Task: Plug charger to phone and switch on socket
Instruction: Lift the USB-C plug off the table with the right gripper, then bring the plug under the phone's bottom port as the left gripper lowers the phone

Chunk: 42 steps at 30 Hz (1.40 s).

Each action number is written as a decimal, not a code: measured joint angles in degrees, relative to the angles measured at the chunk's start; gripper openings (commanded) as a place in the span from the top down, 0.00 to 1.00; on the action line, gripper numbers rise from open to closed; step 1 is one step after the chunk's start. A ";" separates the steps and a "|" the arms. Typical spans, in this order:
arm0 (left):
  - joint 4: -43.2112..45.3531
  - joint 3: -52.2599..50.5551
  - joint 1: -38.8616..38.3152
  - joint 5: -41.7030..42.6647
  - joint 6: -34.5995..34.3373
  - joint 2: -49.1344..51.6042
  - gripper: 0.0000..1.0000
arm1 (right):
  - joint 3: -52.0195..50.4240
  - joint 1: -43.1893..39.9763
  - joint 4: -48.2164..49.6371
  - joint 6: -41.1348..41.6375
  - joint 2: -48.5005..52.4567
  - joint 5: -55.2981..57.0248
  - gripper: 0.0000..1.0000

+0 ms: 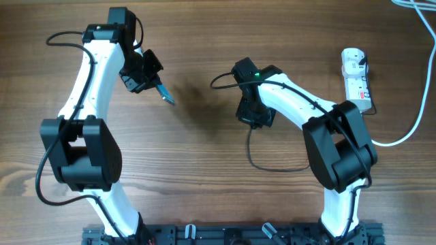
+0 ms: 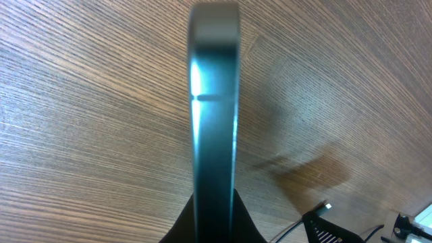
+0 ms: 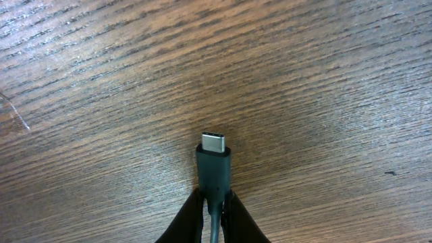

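Note:
My left gripper (image 1: 144, 76) is shut on the phone (image 1: 163, 94), which it holds edge-on above the table. In the left wrist view the phone's teal-silver edge (image 2: 214, 115) stands upright between the fingers (image 2: 214, 219). My right gripper (image 1: 251, 117) is shut on the charger, and its thin black cable (image 1: 269, 165) loops on the table toward my right arm's base. In the right wrist view the charger's dark plug (image 3: 214, 165) with its metal tip sticks out from the closed fingers (image 3: 213, 202). The plug tip also shows in the left wrist view (image 2: 325, 206). The white socket (image 1: 357, 80) lies at the far right.
A thick white lead (image 1: 420, 102) curves from the socket along the right edge of the wooden table. The two arms' bases stand at the front edge. The gap between the phone and the plug is bare wood.

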 measured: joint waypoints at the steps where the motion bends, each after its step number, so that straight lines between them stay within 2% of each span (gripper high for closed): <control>1: 0.00 0.00 0.02 0.00 0.00 0.00 0.96 | 0.00 0.00 0.02 0.00 0.00 0.00 0.96; 7: 1.14 0.00 0.00 1.14 0.70 0.00 0.96 | 0.02 -0.02 -0.11 -3.23 0.00 -0.09 0.96; 9: 3.48 -0.02 0.00 6.03 4.13 0.00 0.96 | 0.11 -0.02 -0.31 -5.42 -0.02 -0.46 0.96; 11: 7.61 -0.07 -0.63 19.30 11.85 0.00 0.96 | 0.15 -0.17 -0.90 -10.29 -1.05 -3.72 0.96; 12: 9.18 -0.28 -0.79 21.49 12.61 -0.02 0.96 | 0.11 -0.15 -1.29 -11.37 -2.16 -4.83 0.96; 14: 19.54 -0.81 -0.92 28.35 12.70 -0.04 0.96 | 0.07 -0.17 -3.39 -13.68 -6.21 -7.78 0.96; 17: 28.04 -0.74 -0.96 36.52 10.99 -0.20 0.96 | 0.15 -0.11 -4.46 -17.00 -16.57 -10.88 0.96; 22: 35.26 -0.74 -2.27 46.71 8.83 -0.22 0.96 | 1.22 0.02 -5.62 -22.29 -30.12 -15.39 0.96; 25: 36.70 -0.74 -4.94 49.83 8.26 -0.22 0.96 | 1.22 0.87 -6.08 -23.47 -33.77 -15.96 0.96; 32: 38.10 -0.74 -11.78 51.52 7.82 -0.20 0.96 | 1.20 5.25 -7.72 -21.97 -34.34 -11.10 0.96; 42: 37.86 -0.74 -12.98 51.52 7.82 -0.20 0.96 | 1.20 7.50 -6.64 -17.51 -34.34 -1.66 0.96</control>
